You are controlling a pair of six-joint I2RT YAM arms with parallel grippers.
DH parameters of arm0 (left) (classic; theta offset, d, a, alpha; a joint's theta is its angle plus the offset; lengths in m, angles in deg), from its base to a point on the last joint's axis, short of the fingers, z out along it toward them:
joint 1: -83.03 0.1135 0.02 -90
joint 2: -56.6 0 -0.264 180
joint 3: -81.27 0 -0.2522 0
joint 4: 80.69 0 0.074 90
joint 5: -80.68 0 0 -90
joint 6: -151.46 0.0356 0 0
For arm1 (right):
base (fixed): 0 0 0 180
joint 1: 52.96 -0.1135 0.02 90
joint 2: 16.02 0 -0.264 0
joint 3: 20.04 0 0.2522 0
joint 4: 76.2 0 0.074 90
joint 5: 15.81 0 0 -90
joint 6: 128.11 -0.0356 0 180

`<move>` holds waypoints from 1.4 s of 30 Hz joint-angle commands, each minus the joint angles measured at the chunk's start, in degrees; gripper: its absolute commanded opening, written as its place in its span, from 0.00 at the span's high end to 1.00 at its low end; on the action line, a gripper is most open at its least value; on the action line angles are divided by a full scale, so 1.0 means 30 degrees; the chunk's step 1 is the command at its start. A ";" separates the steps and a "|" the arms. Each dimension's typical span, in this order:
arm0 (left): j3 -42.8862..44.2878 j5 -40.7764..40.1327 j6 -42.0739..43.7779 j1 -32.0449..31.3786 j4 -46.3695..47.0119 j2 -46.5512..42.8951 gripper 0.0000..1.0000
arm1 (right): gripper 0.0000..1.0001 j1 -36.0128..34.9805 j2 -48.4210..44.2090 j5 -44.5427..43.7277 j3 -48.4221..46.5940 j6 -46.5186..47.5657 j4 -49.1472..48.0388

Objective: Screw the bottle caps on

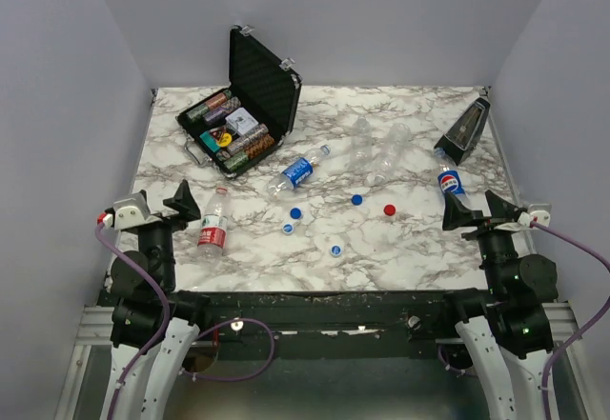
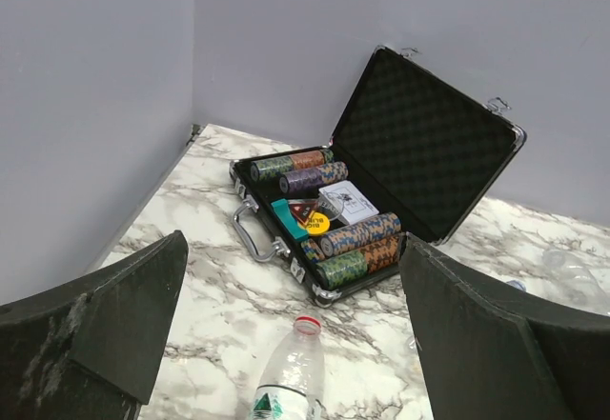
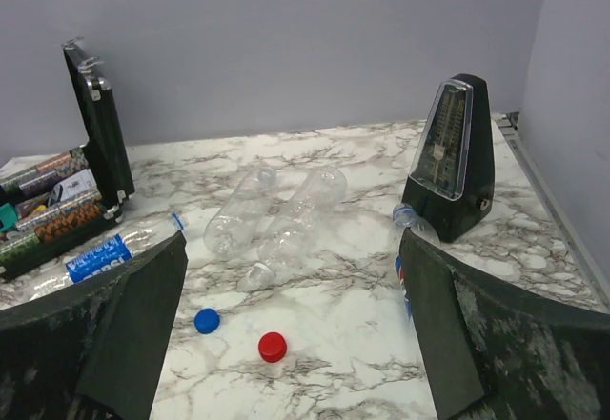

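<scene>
The left gripper [image 1: 179, 203] and the right gripper [image 1: 459, 212] both stand with their jaws spread wide and nothing between them, each raised over its own near corner of the marble table [image 1: 419, 249].

The bottle with the red-and-white label [image 1: 213, 230] lies on its side just beside the left gripper. Its long axis runs near to far, and its neck points away from the arms toward the open poker chip case [image 1: 243, 115]. In the left wrist view its mouth shows a red ring and carries no cap.

The bottle with the blue label [image 1: 297, 172] also lies flat, near the middle of the table. It is set on a diagonal, base toward the near left and neck toward the far right. The neck aims at two clear unlabelled bottles [image 1: 376, 149], which lie side by side, touching or nearly so.

The caps are loose on the table between the bottles and the arms:
- Two blue caps [image 1: 292, 220] sit close together, near the base of the blue-labelled bottle.
- A third blue cap [image 1: 356, 199] lies further right.
- The red cap [image 1: 389, 210] is near that third blue one (apart from it, not touching).
- The whitish cap [image 1: 335, 248] is nearest the arms.

At the far right stands a metronome [image 1: 464, 130]. A Pepsi bottle [image 1: 450, 181] lies just in front of it, neck toward it, near the right gripper.
</scene>
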 commanded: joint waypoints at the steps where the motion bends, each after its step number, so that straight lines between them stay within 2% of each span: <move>1: 0.0193 -0.0052 -0.0344 0.0111 -0.0385 0.0243 0.01 | 0.00 -0.0117 -0.0370 0.0387 0.0137 0.0248 0.0109; 7: 0.0543 0.0035 -0.1515 0.0140 -0.0648 0.1237 0.01 | 0.00 -0.0117 -0.0634 0.0212 0.0342 0.0072 0.0080; 15: 0.2270 0.0211 -0.2893 0.0140 -0.3046 0.5159 0.01 | 0.00 -0.0380 -0.1015 0.0036 0.0606 -0.0192 -0.0037; 24: 0.6019 0.2348 -0.5031 0.0140 -0.7383 1.3036 0.01 | 0.00 -0.0732 -0.1103 0.0065 0.0753 -0.0162 -0.0154; 29: 0.8187 0.3521 -0.4770 0.0140 -0.9873 1.8367 0.01 | 0.00 -0.0908 -0.1718 0.0095 0.0870 -0.0074 -0.0271; 34: 0.9595 0.3522 -0.4359 0.0344 -1.1283 2.3028 0.01 | 0.00 -0.1113 -0.2040 0.0007 0.0958 0.0072 -0.0359; 42: 1.1354 0.3317 -0.3422 0.0960 -1.3244 2.7896 0.01 | 0.00 -0.1494 -0.2246 -0.0139 0.1046 0.0189 -0.0389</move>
